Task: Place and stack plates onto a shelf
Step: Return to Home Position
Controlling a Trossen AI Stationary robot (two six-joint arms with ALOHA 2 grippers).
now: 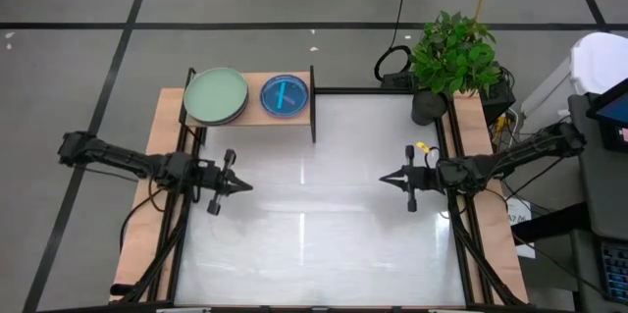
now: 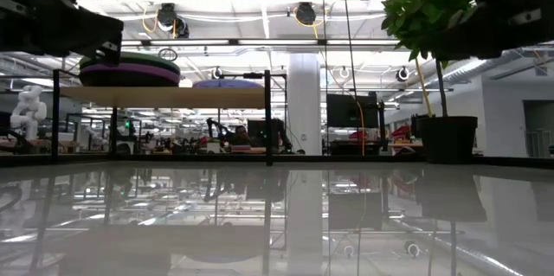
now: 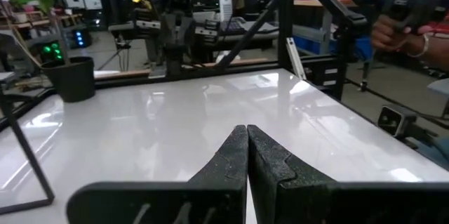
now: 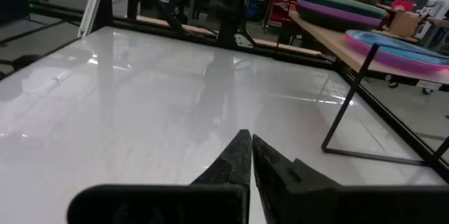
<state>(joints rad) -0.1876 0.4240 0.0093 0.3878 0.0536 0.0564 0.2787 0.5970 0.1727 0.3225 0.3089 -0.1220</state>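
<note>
Shelf (image 1: pixel 252 117): a light-wood board on black posts, set at the far-left corner of the white tabletop (image 1: pixel 314 234); its long axis is laid along the table's far edge, left to right.
Large stack: carried on the board's left half, topped by the sage-green plate (image 1: pixel 216 95); in the low view the purple plate (image 2: pixel 130 73) is seen directly beneath it, and in the right wrist view a black plate (image 4: pixel 337 20) under that. All are laid flat, faces up.
Small stack: placed on the right half, just beside the large stack, topped by the cyan plate (image 1: pixel 285 95); a pink plate (image 4: pixel 400 57) is seen under it.
Left gripper (image 1: pixel 245 186): held over the table's left side, fingers pressed together on nothing, tip pointed toward the right arm.
Right gripper (image 1: pixel 386 180): held over the right side, fingers likewise clenched and empty, tip pointed back at the left arm, well apart from it.
</note>
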